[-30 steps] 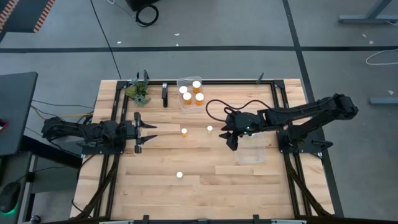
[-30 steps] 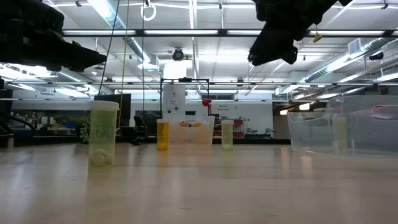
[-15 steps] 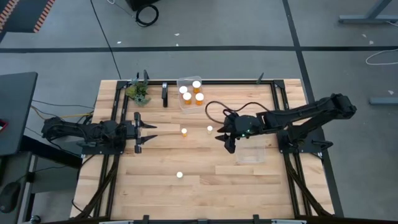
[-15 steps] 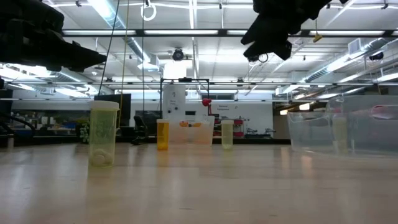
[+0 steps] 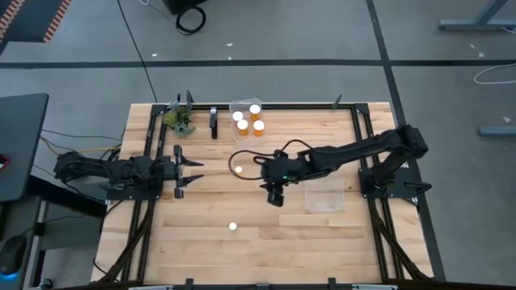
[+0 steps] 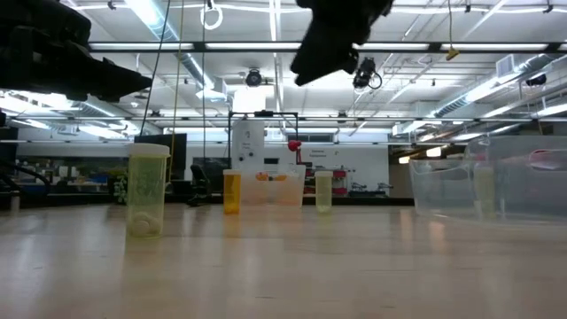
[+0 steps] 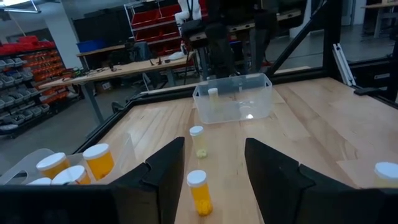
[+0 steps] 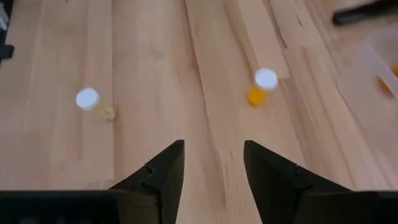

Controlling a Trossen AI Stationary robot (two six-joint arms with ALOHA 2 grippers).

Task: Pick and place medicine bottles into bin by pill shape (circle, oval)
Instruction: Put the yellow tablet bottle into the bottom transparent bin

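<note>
Three medicine bottles stand loose and upright on their bases. An orange one (image 5: 239, 170) (image 8: 260, 90) is at mid-table. A pale yellow one (image 5: 233, 226) (image 8: 93, 102) stands nearer the front edge. A third (image 7: 198, 141) shows in the left wrist view and the low view (image 6: 323, 190). Several more bottles stand in a clear bin (image 5: 246, 121) at the far edge. My right gripper (image 5: 274, 196) (image 8: 213, 168) hangs open above mid-table, slanting down toward the loose bottles, with nothing between its fingers. My left gripper (image 5: 193, 171) (image 7: 214, 171) waits open and level at the table's left side.
A second clear bin (image 5: 326, 198) (image 7: 233, 99) stands right of centre, and a pale bottle (image 7: 213, 98) shows through its wall. A small green plant (image 5: 179, 120) and a dark bar (image 5: 214, 122) sit at the far left. Black rails (image 5: 357, 137) run along the table's sides.
My right gripper has swung from just left of the clear bin toward the table's left edge, reaching out over mid-table at about the same height, and has rolled a little. The bottles have not moved.
</note>
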